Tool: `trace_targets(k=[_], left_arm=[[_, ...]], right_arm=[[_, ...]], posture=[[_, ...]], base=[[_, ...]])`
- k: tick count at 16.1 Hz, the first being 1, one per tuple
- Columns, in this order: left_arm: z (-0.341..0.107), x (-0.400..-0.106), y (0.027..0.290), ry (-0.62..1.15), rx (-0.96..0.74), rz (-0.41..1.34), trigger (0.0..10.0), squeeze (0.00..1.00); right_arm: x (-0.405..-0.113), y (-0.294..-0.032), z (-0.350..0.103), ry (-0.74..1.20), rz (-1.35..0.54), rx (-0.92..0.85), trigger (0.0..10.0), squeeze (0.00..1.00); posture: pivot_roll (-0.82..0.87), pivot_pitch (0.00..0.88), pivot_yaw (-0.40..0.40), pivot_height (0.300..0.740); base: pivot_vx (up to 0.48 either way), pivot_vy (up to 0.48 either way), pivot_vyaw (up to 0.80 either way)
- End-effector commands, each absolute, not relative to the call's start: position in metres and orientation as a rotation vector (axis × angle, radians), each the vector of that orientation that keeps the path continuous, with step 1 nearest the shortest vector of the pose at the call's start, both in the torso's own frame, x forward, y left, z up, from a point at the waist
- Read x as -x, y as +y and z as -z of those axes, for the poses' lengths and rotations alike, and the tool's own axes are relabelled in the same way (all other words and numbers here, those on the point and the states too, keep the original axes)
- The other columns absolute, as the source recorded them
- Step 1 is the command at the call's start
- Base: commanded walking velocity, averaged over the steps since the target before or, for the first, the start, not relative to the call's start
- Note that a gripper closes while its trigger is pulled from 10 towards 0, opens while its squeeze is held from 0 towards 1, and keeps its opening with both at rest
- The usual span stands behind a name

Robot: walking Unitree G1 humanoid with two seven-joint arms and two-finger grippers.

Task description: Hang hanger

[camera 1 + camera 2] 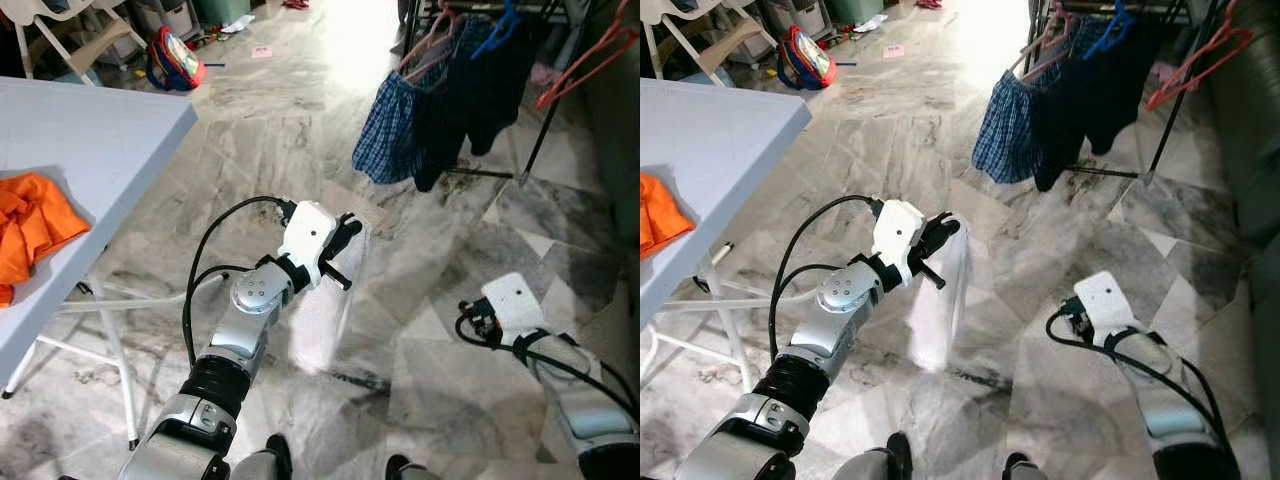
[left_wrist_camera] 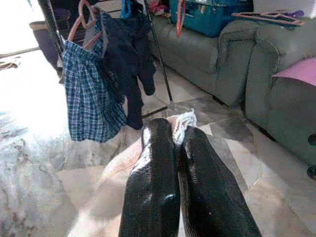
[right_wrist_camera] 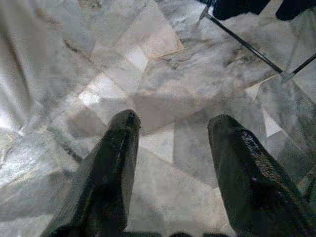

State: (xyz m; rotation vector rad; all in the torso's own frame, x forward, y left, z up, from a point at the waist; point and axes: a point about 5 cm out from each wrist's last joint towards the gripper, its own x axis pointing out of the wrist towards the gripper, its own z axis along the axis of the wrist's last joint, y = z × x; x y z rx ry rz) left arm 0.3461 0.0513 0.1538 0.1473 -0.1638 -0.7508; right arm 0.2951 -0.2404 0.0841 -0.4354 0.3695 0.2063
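The marble floor (image 1: 250,130) runs from the robot's feet to a rack (image 1: 535,130) ahead on the right, where a plaid garment (image 1: 395,125) and a dark garment (image 1: 480,90) hang on hangers, a pink one (image 1: 425,45), a blue one (image 1: 503,22) and a bare red one (image 1: 590,55). The left wrist view adds what the head views miss: a grey-green sofa (image 2: 237,64) beside the rack, with a teal box (image 2: 212,15) and another hanger (image 2: 269,17) on top. The head views alone show the white table (image 1: 90,150) on the left carrying an orange cloth (image 1: 30,225), and a red-and-blue bag (image 1: 172,55) on the floor farther off.

The left gripper (image 1: 345,245) is raised in front of the robot, its fingers (image 2: 153,182) pressed together on a sheer white garment (image 1: 325,310). The garment hangs straight down from the pinch, its long axis vertical and its lower edge clear of the floor; a bunched bit (image 2: 181,126) shows between the fingertips. I cannot tell whether a hanger is inside it.

The right gripper (image 3: 173,148) hangs low on the right above bare floor, fingers spread, holding nothing
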Motion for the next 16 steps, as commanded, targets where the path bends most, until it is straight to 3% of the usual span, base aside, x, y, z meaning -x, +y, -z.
trace_targets(k=[1, 3, 6, 8, 11, 13, 16], left_arm=[[-0.16, -0.344, 0.051, -0.195, -0.171, 0.778, 10.0, 0.0], [-0.156, -0.339, 0.051, -0.2, -0.234, 0.837, 10.0, 0.0], [-0.142, -0.34, 0.068, -0.147, -0.243, 0.757, 10.0, 0.0], [-0.127, -0.339, 0.088, -0.097, -0.177, 0.622, 10.0, 0.0], [-0.108, -0.335, 0.104, -0.021, -0.016, 0.453, 10.0, 0.0], [-0.096, -0.332, 0.105, 0.029, 0.079, 0.375, 10.0, 0.0], [-0.094, -0.33, 0.097, 0.029, 0.098, 0.398, 10.0, 0.0]], right_arm=[[-0.294, -0.234, -0.084, 0.359, -0.22, 0.435, 10.0, 1.0], [-0.293, -0.221, -0.083, 0.315, -0.202, 0.399, 10.0, 1.0], [-0.294, -0.196, -0.092, 0.172, -0.118, 0.258, 10.0, 1.0], [-0.289, -0.178, -0.096, 0.103, -0.065, 0.125, 10.0, 1.0], [-0.283, -0.162, -0.091, 0.094, -0.061, 0.081, 10.0, 1.0], [-0.282, -0.151, -0.089, 0.096, -0.084, 0.04, 10.0, 1.0], [-0.284, -0.147, -0.092, 0.088, -0.099, 0.035, 10.0, 1.0]], posture=[[0.01, 0.246, 0.101, 0.74], [0.01, 0.25, 0.107, 0.74], [0.01, 0.245, 0.106, 0.74], [0.0, 0.237, 0.099, 0.74], [-0.01, 0.215, 0.089, 0.74], [-0.01, 0.206, 0.075, 0.74], [-0.01, 0.2, 0.065, 0.74]], base=[[0.0, 0.0, 0.0], [0.0, 0.0, 0.0], [0.0, 0.0, 0.0], [0.0, 0.0, 0.0], [0.0, 0.0, 0.0], [0.0, 0.0, 0.0], [0.0, 0.0, 0.0]])
